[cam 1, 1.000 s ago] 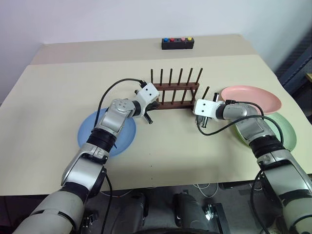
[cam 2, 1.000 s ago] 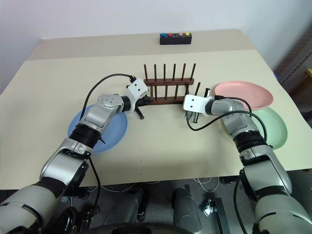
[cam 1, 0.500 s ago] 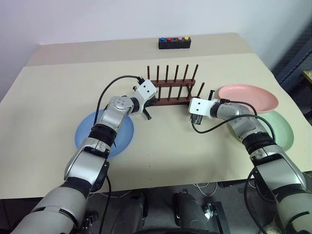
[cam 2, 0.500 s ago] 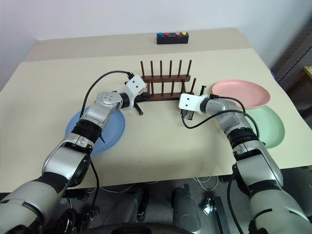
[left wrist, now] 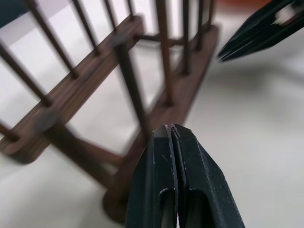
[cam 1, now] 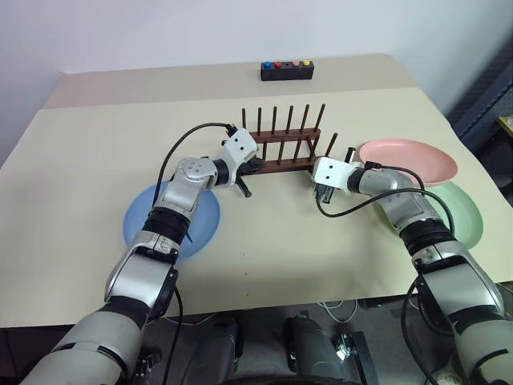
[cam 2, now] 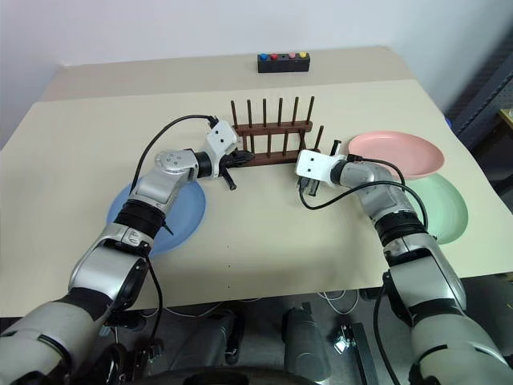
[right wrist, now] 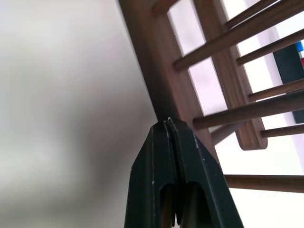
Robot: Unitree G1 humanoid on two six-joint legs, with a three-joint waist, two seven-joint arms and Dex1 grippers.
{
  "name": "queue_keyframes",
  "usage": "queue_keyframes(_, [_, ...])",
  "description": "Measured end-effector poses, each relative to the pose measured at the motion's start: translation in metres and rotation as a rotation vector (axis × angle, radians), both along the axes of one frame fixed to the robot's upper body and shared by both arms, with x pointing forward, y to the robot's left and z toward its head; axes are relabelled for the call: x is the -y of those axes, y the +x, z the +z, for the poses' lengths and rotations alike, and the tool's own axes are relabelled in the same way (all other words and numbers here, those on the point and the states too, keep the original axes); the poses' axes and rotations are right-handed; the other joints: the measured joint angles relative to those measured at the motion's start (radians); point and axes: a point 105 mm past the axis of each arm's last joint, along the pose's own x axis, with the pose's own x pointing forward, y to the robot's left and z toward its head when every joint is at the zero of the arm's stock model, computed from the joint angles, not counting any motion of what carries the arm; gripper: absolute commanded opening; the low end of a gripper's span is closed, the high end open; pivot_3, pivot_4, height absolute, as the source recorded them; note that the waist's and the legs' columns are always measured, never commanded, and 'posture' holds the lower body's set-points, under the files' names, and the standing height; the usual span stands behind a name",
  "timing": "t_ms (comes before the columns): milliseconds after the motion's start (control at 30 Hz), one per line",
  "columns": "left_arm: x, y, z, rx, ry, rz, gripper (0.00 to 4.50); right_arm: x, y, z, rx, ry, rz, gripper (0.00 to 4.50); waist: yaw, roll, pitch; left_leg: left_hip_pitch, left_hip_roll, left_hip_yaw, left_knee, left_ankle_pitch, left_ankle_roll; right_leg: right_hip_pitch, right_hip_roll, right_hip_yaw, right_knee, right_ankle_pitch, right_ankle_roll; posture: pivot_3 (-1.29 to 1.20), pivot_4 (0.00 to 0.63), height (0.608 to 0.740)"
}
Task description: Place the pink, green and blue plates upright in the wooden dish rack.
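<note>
The left arm covers part of the blue plate (cam 1: 186, 233); the right arm hides part of the green plate (cam 1: 467, 216).

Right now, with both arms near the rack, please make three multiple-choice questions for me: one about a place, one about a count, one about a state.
1. Where is the blue plate?
A. under the left arm
B. in the wooden dish rack
C. on the pink plate

2. How many plates stand in the rack?
A. two
B. one
C. none

3. How are the fingers of the left pincer?
A. wide apart
B. pressed together
C. closed on a plate

Answers:
1 A, it lies flat on the table beneath that arm.
2 C, all pegs are bare; the green plate and the others lie flat.
3 B, the left wrist view shows the tips meeting with nothing between.
</note>
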Motion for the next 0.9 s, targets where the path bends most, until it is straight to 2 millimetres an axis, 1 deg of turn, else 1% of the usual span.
queue_keyframes(33, [-0.001,-0.007,0.002,-0.018,-0.008,-0.025,1.33,-0.003,-0.002,0.005,-0.045,0.087,0.007,0.83,-0.001,0.0,0.0,0.0,0.0,0.0,0.0,0.0,0.0,0.0,0.0,0.0,0.0,0.0,0.0,0.0,0.15,0.74])
queue_keyframes(67, [-0.002,-0.012,0.004,-0.034,-0.016,-0.047,1.82,-0.003,-0.004,0.01,-0.072,0.145,0.015,1.25,-0.001,0.0,0.0,0.0,0.0,0.0,0.0,0.0,0.0,0.0,0.0,0.0,0.0,0.0,0.0,0.0,0.15,0.74])
queue_keyframes(133, [-0.004,-0.023,0.011,-0.073,-0.035,-0.088,2.79,-0.006,-0.01,0.018,-0.107,0.213,0.043,2.24,0.0,0.0,0.0,0.0,0.0,-0.001,0.0,0.0,0.0,0.0,0.0,0.0,0.0,0.0,0.0,0.0,0.15,0.74])
queue_keyframes(167, [-0.007,-0.033,0.016,-0.094,-0.038,-0.123,3.33,-0.009,-0.016,0.022,-0.129,0.256,0.072,2.74,0.0,0.0,0.0,0.0,0.001,-0.001,0.0,0.0,0.0,0.0,0.0,0.0,0.0,0.0,0.0,0.0,0.15,0.74])
queue_keyframes(233, [-0.017,-0.046,0.023,-0.127,-0.028,-0.164,4.22,-0.011,-0.025,0.025,-0.183,0.322,0.108,3.67,0.001,0.0,0.0,0.0,0.001,-0.001,0.0,0.0,0.0,0.0,0.0,0.0,0.0,0.0,0.0,0.0,0.15,0.74])
queue_keyframes(267, [-0.022,-0.054,0.025,-0.145,-0.021,-0.191,4.5,-0.012,-0.032,0.027,-0.212,0.354,0.131,4.17,0.001,0.001,0.0,0.0,0.001,-0.001,0.0,0.0,0.0,0.0,-0.001,0.0,0.0,0.0,0.0,0.0,0.15,0.74])
queue_keyframes(300, [-0.027,-0.061,0.027,-0.163,-0.024,-0.213,4.5,-0.012,-0.038,0.03,-0.241,0.389,0.151,4.49,0.003,0.001,0.0,0.0,0.001,-0.001,0.0,0.0,0.0,0.0,-0.001,0.0,0.0,0.0,0.0,0.0,0.15,0.74])
queue_keyframes(367, [-0.037,-0.074,0.032,-0.211,-0.065,-0.242,4.5,-0.01,-0.051,0.041,-0.293,0.459,0.187,4.49,0.006,0.001,0.0,0.0,0.0,-0.001,0.0,0.0,0.0,0.0,-0.001,0.0,0.0,0.0,0.0,0.0,0.15,0.74])
queue_keyframes(433, [-0.042,-0.084,0.043,-0.23,-0.129,-0.277,4.5,-0.005,-0.056,0.055,-0.281,0.473,0.189,4.49,0.009,0.001,0.0,0.0,0.0,-0.001,0.001,0.0,0.0,0.0,-0.001,0.0,0.0,0.0,0.0,0.0,0.15,0.74])
queue_keyframes(500, [-0.05,-0.095,0.06,-0.199,-0.174,-0.319,4.5,0.013,-0.051,0.068,-0.213,0.448,0.111,4.49,0.01,0.001,0.0,0.0,0.0,-0.001,0.001,0.0,0.0,0.001,-0.001,0.0,0.0,0.0,0.0,0.0,0.15,0.74])
queue_keyframes(567, [-0.059,-0.1,0.072,-0.169,-0.197,-0.328,4.5,0.035,-0.045,0.071,-0.163,0.397,0.005,4.49,0.01,0.001,0.0,0.0,0.0,-0.001,0.001,0.0,0.0,0.001,-0.001,0.0,0.0,0.0,0.0,0.0,0.15,0.74])
queue_keyframes(600, [-0.063,-0.101,0.078,-0.154,-0.225,-0.329,4.5,0.049,-0.041,0.071,-0.148,0.363,-0.059,4.49,0.01,0.001,0.0,0.0,0.0,-0.001,0.001,0.0,0.0,0.001,-0.002,0.0,0.0,0.0,0.0,0.0,0.15,0.74])
queue_keyframes(700, [-0.069,-0.107,0.083,-0.158,-0.285,-0.35,4.5,0.076,-0.04,0.067,-0.161,0.253,-0.181,4.49,0.008,0.001,0.0,0.0,0.0,0.0,0.0,0.0,0.0,0.0,-0.002,0.0,0.0,0.0,0.0,0.0,0.15,0.74])
queue_keyframes(767, [-0.074,-0.112,0.08,-0.169,-0.282,-0.359,4.5,0.089,-0.041,0.065,-0.193,0.197,-0.234,4.49,0.007,0.001,0.0,0.0,0.001,0.0,0.0,0.0,0.0,0.0,-0.002,0.0,0.0,0.0,0.0,0.0,0.15,0.74])
queue_keyframes(867, [-0.079,-0.116,0.077,-0.19,-0.279,-0.369,4.5,0.11,-0.044,0.055,-0.26,0.123,-0.322,4.49,0.007,0.001,0.0,0.0,0.001,0.0,0.0,0.0,0.0,0.0,-0.002,0.0,0.0,0.0,0.0,0.0,0.15,0.74])
queue_keyframes(900, [-0.078,-0.116,0.077,-0.189,-0.28,-0.37,4.5,0.114,-0.044,0.051,-0.281,0.114,-0.343,4.24,0.008,0.001,0.0,0.0,0.001,0.0,0.0,0.0,0.0,0.001,-0.002,0.0,-0.001,0.0,0.0,0.0,0.15,0.74])
